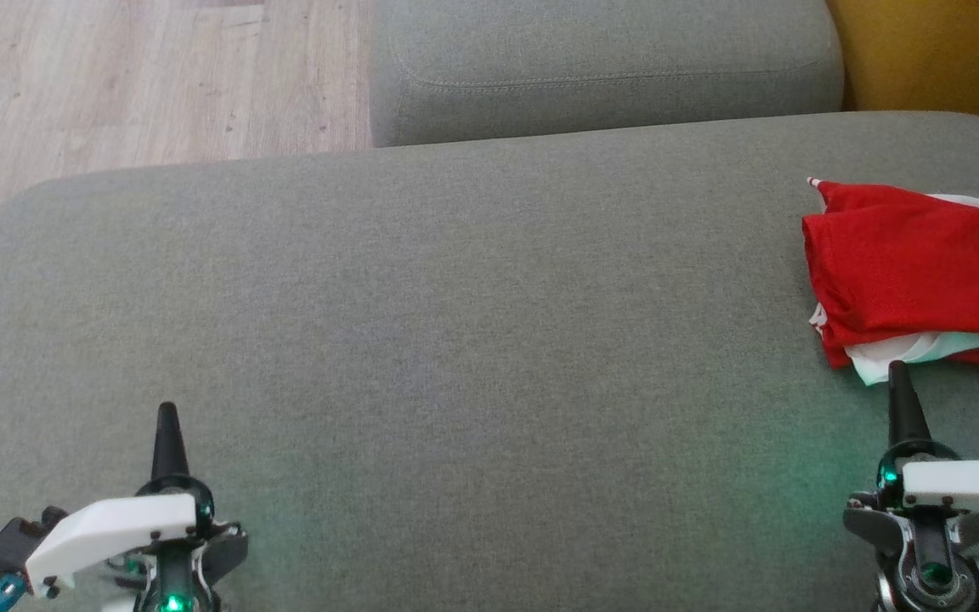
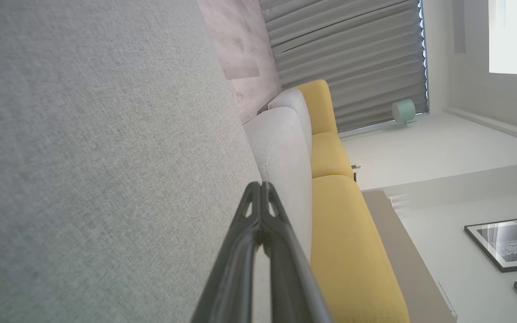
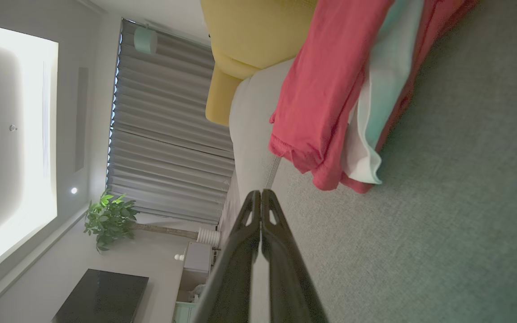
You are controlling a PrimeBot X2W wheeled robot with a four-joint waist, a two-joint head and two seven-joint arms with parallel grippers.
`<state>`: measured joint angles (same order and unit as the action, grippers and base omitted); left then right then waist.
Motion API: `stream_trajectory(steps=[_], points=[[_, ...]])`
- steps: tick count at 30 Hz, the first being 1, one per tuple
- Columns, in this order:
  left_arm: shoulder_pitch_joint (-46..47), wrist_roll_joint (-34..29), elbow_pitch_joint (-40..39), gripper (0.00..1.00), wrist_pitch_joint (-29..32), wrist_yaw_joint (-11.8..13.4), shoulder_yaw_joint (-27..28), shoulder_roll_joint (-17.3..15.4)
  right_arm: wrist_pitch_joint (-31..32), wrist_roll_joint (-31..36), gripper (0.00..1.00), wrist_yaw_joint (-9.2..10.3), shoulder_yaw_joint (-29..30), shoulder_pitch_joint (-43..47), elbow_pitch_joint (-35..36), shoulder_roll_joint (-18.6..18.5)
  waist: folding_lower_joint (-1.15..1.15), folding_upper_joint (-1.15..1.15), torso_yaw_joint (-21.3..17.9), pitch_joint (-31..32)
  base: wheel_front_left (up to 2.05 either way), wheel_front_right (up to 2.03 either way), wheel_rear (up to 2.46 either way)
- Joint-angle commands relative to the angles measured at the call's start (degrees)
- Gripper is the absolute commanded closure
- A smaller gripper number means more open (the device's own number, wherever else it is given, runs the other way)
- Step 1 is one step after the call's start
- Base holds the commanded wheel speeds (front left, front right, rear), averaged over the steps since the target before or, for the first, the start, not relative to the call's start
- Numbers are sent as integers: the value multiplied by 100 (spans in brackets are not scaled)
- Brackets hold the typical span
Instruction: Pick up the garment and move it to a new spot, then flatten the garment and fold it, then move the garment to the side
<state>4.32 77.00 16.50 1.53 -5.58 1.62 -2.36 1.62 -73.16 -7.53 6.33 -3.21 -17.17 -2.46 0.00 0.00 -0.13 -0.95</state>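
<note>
Grey woven fabric covers a wide seat (image 1: 455, 323) that spans most of the head view. A red garment (image 1: 906, 263) lies on it at three o'clock, folded into a loose, flat bundle with white and pale mint layers showing along its near edge. Its far side runs past the view's right edge.

The left gripper (image 1: 168, 412) rises from seven o'clock. Its two dark fingers are pressed together into a single point, holding nothing, well apart from the garment. The right gripper (image 1: 897, 367) rises from five o'clock, fingers likewise pressed together and empty, its tip just beside the garment's white near edge. In the right wrist view a strip of grey seat shows between that tip and the red hem, so the two are apart.

At twelve o'clock in the head view a second grey cushion (image 1: 608, 68) sits behind the seat. Pale wood floor (image 1: 132, 76) fills eleven o'clock, and a yellow sofa (image 1: 940, 51) shows at one o'clock. Grey pleated curtains (image 2: 348, 58) hang in the left wrist view, and a green plant (image 3: 108, 217) stands in the right wrist view.
</note>
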Motion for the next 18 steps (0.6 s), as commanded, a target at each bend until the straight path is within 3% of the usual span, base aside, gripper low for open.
stream_trajectory(steps=[1,18], points=[[200,104,-205,100,41,-52,186,-41,45,-138,100,3,-67,-281,225,-35,0,0,0,2,0,0,0],[192,1053,-231,100,345,-145,389,-48,342,-1321,100,4,-9,-292,285,-40,0,0,9,53,0,0,0]])
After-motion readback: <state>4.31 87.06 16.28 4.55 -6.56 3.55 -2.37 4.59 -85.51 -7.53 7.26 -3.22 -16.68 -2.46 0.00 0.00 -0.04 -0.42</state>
